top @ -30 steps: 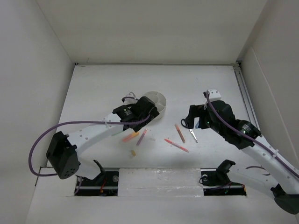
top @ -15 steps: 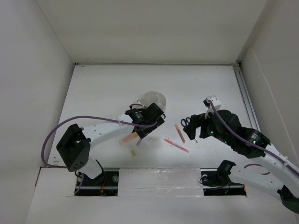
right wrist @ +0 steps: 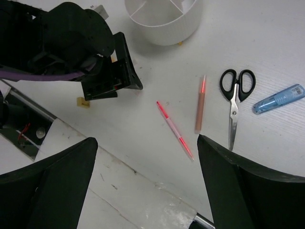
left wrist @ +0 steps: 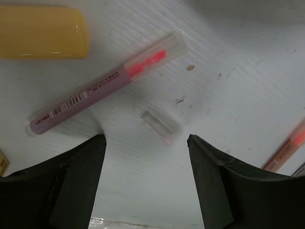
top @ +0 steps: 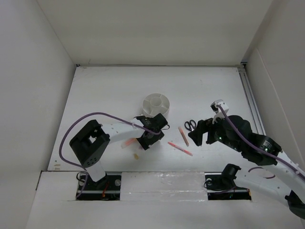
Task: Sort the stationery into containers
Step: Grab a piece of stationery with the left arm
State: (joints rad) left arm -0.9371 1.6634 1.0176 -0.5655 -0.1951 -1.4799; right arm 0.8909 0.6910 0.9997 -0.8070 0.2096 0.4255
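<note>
Left gripper (left wrist: pixel 147 191): fingers spread fairly wide, nothing held between them

Target looks like the small clear piece. In the left wrist view it sits between the fingertips, inside the gap. Long axis is diagonal, upper left to lower right

The finger gap runs left-right across the frame, so the piece is skewed to the closing line. My read: the jaws already straddle it

Neighbours:
- yellow highlighter (left wrist: pixel 40 31) in the upper left corner, near the pink pen but apart from it
- pink pen just above the gap

Organizer (top: pixel 156 104) is just up-frame of the left gripper in the top view, so a short carry

Right gripper (right wrist: pixel 147 183): fingers wide, holding nothing, well right of this piece. It's nearer the scissors (right wrist: pixel 234 102), blue highlighter (right wrist: pixel 279 99) and two thin pens (right wrist: pixel 200 107)

Left arm is the obvious pick
</note>
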